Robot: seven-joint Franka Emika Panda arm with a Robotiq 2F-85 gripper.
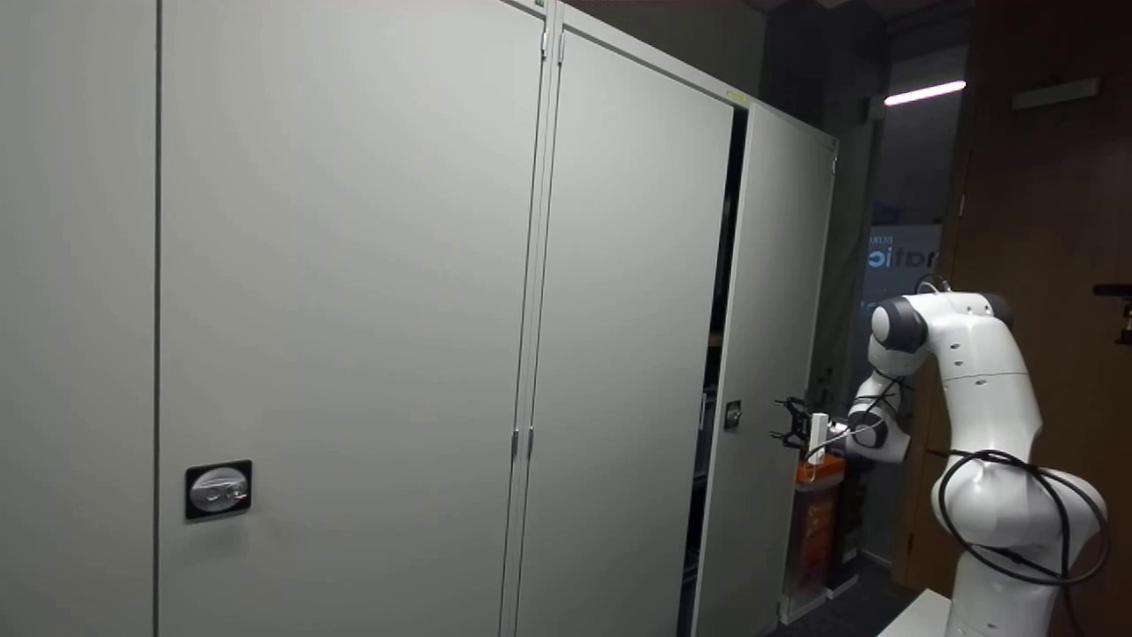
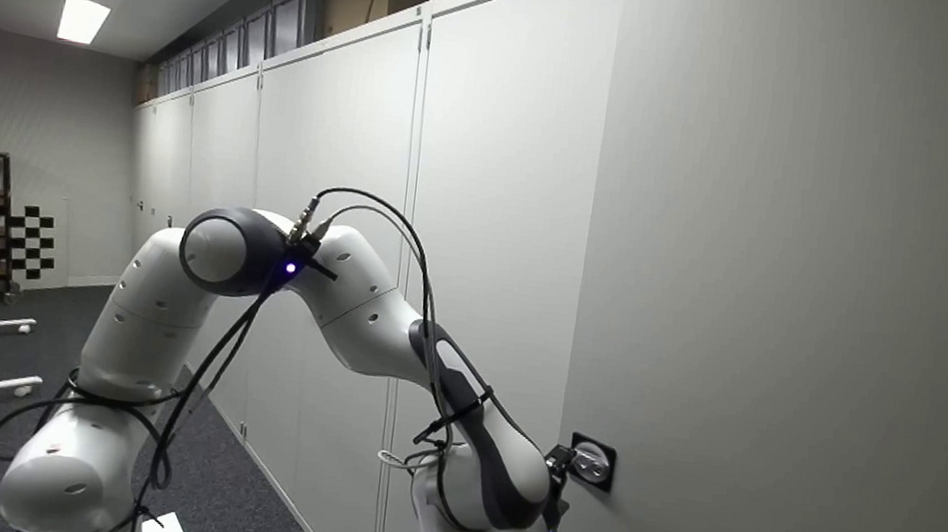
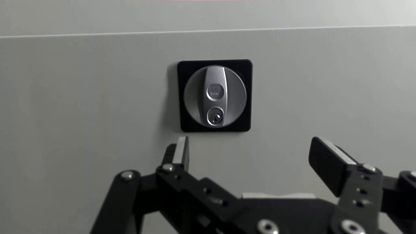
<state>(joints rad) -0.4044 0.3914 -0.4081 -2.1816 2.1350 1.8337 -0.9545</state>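
Okay, so my claw [image 3: 251,146] is spread wide and gripping nothing, with the fingers [image 3: 328,162] poking up from the bottom of the wrist view, one left of centre and one over toward the right. Closest thing to me is a silver knob [image 3: 215,97], a bit above the middle of that frame, out past the fingertips. It's round, with a raised bar [image 3: 215,74] running straight up and down in the picture, a keyhole [image 3: 215,117] at the bar's lower end and a black square plate [image 3: 246,126] around it.

All that sits on a grey cabinet door [image 3: 97,113]. In an exterior view the door's ajar, with a dark gap [image 1: 736,168] down its left side, and my claw [image 1: 776,418] hangs just right of the knob [image 1: 733,415], right of centre. An orange-topped container [image 1: 814,522] is behind, and a second knob [image 1: 218,489] is at lower left.

In an exterior view my white arm [image 2: 369,325] arches in from lower left; the claw [image 2: 560,490] meets the knob's outline lower right, can't tell if they're touching from that angle.
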